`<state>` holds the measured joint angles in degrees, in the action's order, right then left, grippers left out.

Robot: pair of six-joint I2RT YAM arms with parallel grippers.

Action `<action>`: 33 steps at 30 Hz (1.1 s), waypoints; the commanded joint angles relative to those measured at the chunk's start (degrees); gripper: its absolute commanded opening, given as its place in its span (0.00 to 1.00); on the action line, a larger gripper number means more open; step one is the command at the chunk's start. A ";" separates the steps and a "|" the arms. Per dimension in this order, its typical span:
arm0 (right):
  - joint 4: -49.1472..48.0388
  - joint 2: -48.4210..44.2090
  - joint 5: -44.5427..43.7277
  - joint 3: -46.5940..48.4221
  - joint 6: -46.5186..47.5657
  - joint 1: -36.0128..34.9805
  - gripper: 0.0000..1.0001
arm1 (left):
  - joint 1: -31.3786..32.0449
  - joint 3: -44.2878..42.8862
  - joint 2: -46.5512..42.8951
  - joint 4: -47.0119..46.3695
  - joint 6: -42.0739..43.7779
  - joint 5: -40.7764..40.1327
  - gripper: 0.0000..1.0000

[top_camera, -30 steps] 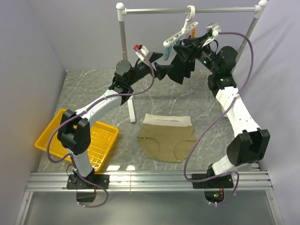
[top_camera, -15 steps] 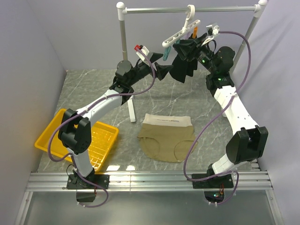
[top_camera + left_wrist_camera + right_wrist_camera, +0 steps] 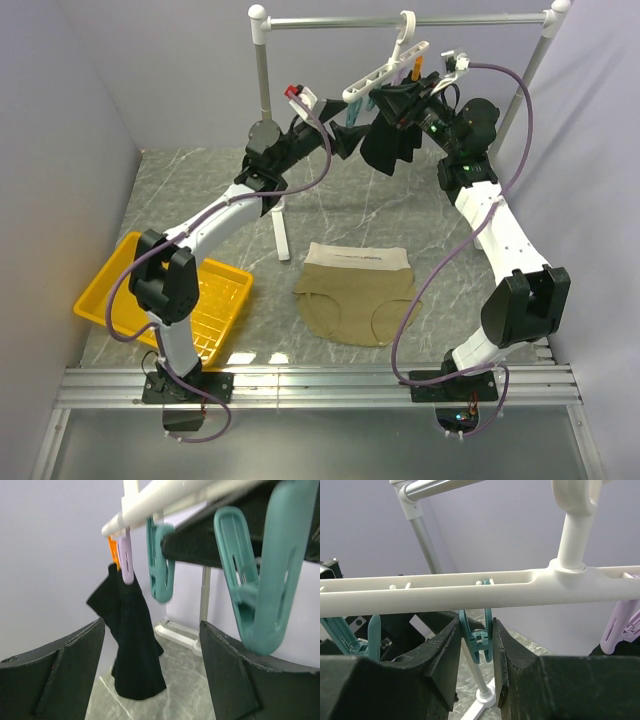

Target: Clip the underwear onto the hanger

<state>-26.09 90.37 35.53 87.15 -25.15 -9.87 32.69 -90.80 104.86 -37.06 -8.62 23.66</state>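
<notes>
I judge the underwear (image 3: 355, 300), lying toward the table's (image 3: 200, 190) front edge, limp and light, best pinched at its waistband (image 3: 357, 257); my left gripper (image 3: 152, 630) gapes wide, my right gripper (image 3: 476, 625) pinches a teal clip (image 3: 479, 640).

The left arm (image 3: 215, 222) and right arm (image 3: 505, 240) have white links between bulky black joints. A purple cable (image 3: 107, 305) loops along each. The fingers (image 3: 55, 675) are matte black wedges.

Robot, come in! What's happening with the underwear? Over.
Left pincer open near hanger. Right pincer gripping teal clip. Underwear flat on table, unclipped. Black garment hangs beside clips.
</notes>
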 commanded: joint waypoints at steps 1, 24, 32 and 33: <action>-1.51 -0.37 -0.81 2.85 -1.57 -0.15 0.12 | -0.17 -4.81 1.57 -2.40 -0.34 -0.28 0.81; 0.51 -1.60 -2.75 1.35 -2.19 -1.12 0.00 | 2.82 -14.40 6.68 -1.26 -1.66 -1.34 0.44; -0.02 -1.51 -3.36 1.88 -3.59 -1.12 0.17 | 2.82 -12.73 5.62 -0.12 -0.61 -0.02 0.20; -0.02 -1.42 -3.62 2.14 -3.51 -1.20 0.19 | 2.73 -12.56 5.53 -0.03 -0.52 0.07 0.17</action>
<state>-24.56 90.35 33.36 87.33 -27.73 -10.48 34.96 -102.83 111.72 -36.16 -9.26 22.00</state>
